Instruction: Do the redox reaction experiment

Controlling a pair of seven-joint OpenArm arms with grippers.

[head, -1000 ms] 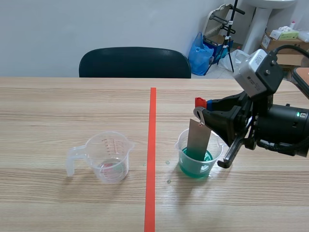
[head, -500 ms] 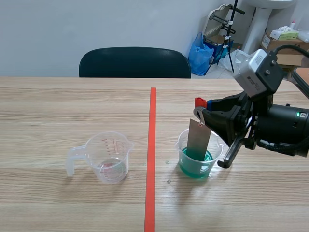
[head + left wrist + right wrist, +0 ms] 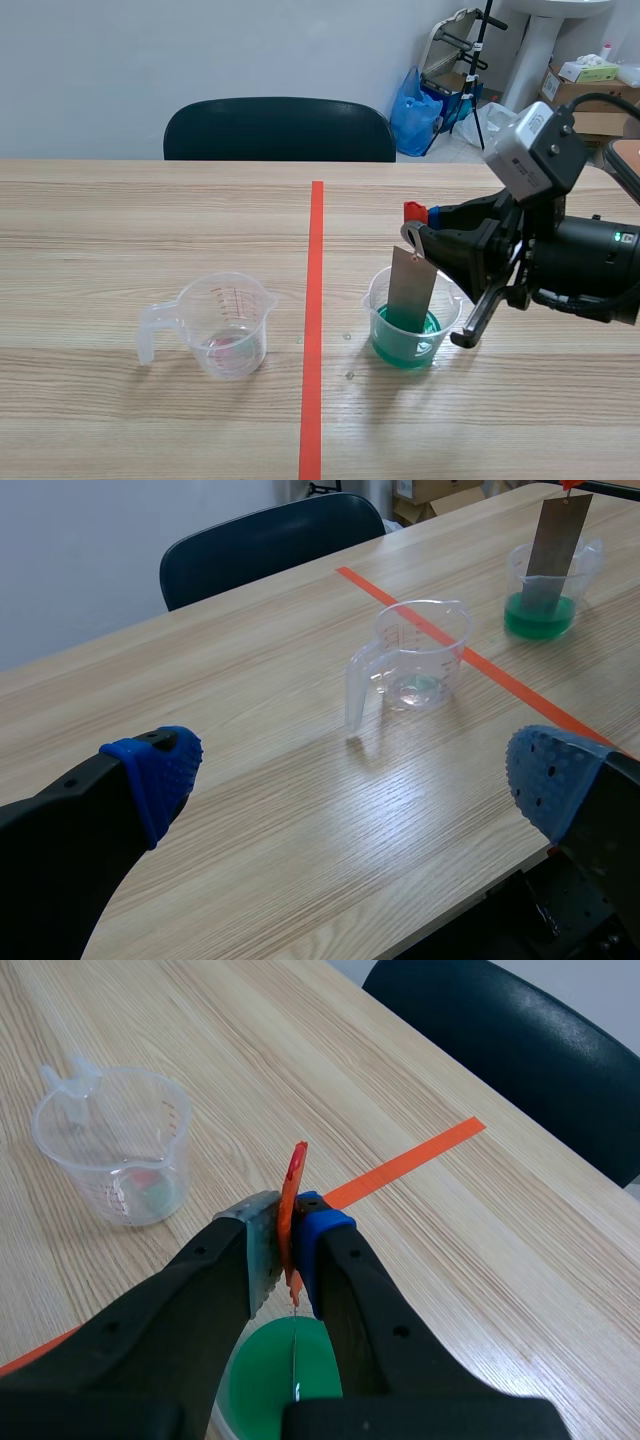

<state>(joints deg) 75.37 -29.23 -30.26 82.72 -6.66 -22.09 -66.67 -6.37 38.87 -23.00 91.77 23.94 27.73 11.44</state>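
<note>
Light wood-grain desk point(image 3: 120, 420) is standing before a pale wall, with a dark chair point(image 3: 278, 128) at its far side and an orange-red tape line point(image 3: 314, 300) running down its middle.

- One clear plastic measuring jug with handle point(image 3: 222, 322) is sitting left of the tape line, with a faint pinkish trace lying at its bottom.
- One clear plastic cup of green liquid point(image 3: 408, 330) is sitting right of the line.
- One flat grey metal strip point(image 3: 412, 285) is leaning slightly in the cup, its lower end dipping into the green liquid.
- Robot's right claw point(image 3: 285, 1235) is hanging over the cup, clamping a thin orange-red tab point(image 3: 293, 1195) at the strip's top.
- Robot's left claw point(image 3: 350, 780) is hanging over the desk's near edge, its blue-padded fingers point(image 3: 155, 770) spread wide and gripping nothing, with the jug well ahead of it.
</note>
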